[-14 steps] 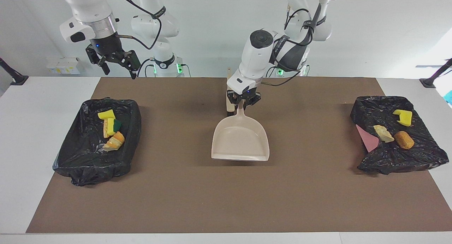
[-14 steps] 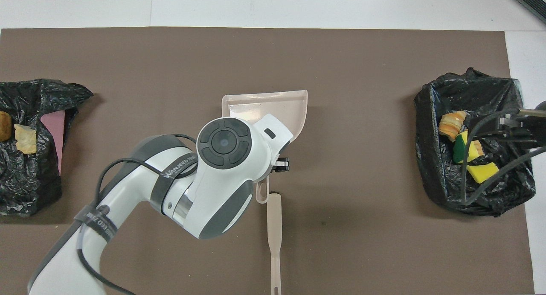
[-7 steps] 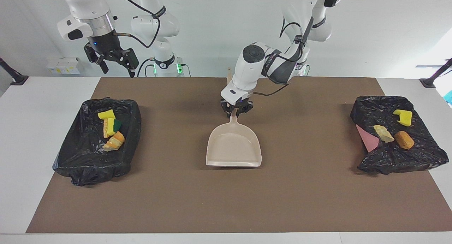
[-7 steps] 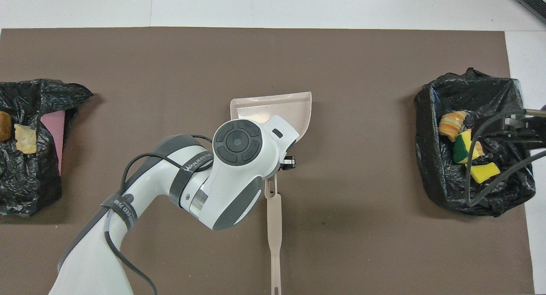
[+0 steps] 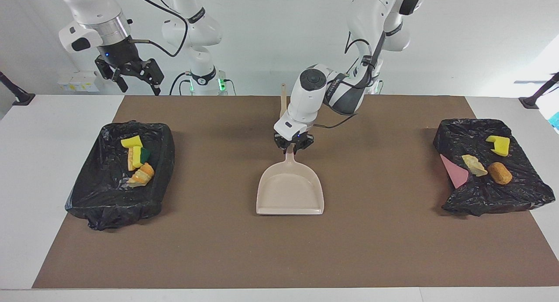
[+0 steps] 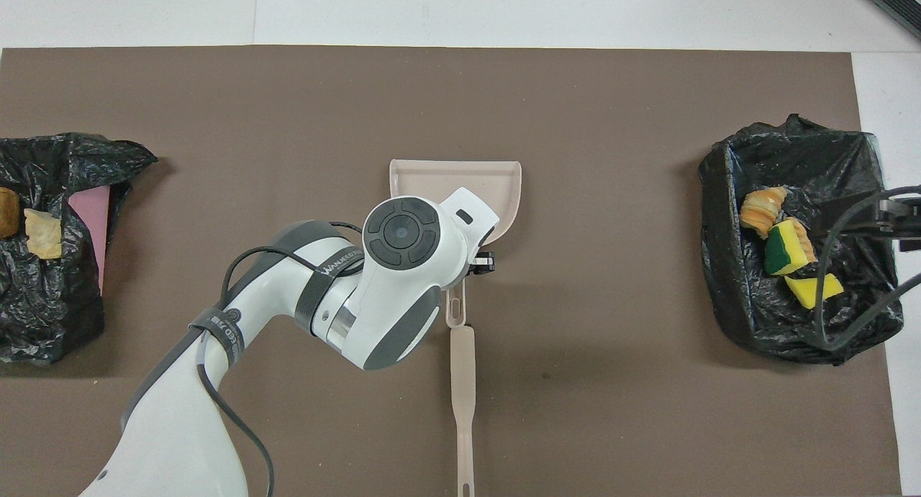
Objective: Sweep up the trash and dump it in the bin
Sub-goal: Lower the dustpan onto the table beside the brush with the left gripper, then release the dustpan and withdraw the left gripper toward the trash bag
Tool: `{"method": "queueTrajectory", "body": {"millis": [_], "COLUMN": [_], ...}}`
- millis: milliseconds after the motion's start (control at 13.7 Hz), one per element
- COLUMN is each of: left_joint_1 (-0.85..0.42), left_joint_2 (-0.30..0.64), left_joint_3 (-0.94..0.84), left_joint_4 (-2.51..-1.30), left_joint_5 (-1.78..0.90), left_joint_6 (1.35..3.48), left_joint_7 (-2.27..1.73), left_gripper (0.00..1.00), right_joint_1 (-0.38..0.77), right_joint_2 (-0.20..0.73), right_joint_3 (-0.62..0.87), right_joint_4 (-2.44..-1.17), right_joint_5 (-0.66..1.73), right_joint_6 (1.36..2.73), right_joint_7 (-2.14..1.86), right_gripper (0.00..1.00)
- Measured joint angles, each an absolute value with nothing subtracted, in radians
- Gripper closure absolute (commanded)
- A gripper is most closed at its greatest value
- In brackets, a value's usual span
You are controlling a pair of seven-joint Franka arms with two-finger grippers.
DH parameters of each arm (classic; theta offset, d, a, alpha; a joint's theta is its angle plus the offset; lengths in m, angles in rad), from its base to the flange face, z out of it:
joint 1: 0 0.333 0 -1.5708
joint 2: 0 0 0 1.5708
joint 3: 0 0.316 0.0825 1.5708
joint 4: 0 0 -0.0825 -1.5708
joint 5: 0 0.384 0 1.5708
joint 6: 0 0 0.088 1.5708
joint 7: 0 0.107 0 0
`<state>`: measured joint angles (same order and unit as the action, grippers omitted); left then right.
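Centrally, the left gripper sits at the beige dustpan handle — whether its jaws still pinch it, I cannot tell. Trash fills both black-lined bins; the right gripper waits spread wide above one.

I read the dustpan as smooth beige plastic with a slight sheen. Bin liners are thin crinkled black plastic film, glossy. Brown mat looks matt, paper- or felt-like; the bench under it is smooth white. Trash: porous sponge and crusty pastry. Arm shells are glossy white plastic.
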<state>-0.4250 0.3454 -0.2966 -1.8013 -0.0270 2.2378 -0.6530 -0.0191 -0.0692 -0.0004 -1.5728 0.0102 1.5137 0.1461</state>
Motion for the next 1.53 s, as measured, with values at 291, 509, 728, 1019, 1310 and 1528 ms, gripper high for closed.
{"method": "queueTrajectory", "body": {"millis": [291, 509, 728, 1019, 1310, 1528], "left_joint_1": [-0.412, -0.364, -0.282, -0.164, -0.068, -0.008], "left_joint_2": [0.328, 0.29, 0.257, 0.197, 0.161, 0.158], "left_joint_3": [-0.289, -0.283, -0.279, -0.277, -0.275, -0.274], "left_joint_4": [-1.79, -1.786, -1.785, -1.779, -1.72, -1.692], "left_joint_5": [-0.024, -0.024, -0.023, -0.021, -0.021, -0.021], "left_joint_6": [2.24, 2.228, 2.22, 2.158, 2.006, 1.96], "left_joint_7": [-0.685, -0.686, -0.684, -0.601, -0.421, -0.322], "left_gripper": [0.0, 0.0, 0.0, 0.0, 0.0, 0.0], "right_joint_1": [-0.017, -0.016, -0.016, -0.016, -0.016, -0.016], "right_joint_2": [-0.069, -0.069, -0.069, -0.069, -0.069, -0.069], "right_joint_3": [0.004, 0.004, 0.004, 0.004, 0.004, 0.004], "right_joint_4": [-1.574, -1.574, -1.574, -1.574, -1.574, -1.574], "right_joint_5": [0.01, 0.01, 0.01, 0.01, 0.01, 0.011], "right_joint_6": [1.514, 1.514, 1.514, 1.514, 1.514, 1.514], "right_joint_7": [0.146, 0.146, 0.146, 0.146, 0.146, 0.146], "right_gripper": [0.0, 0.0, 0.0, 0.0, 0.0, 0.0]}}
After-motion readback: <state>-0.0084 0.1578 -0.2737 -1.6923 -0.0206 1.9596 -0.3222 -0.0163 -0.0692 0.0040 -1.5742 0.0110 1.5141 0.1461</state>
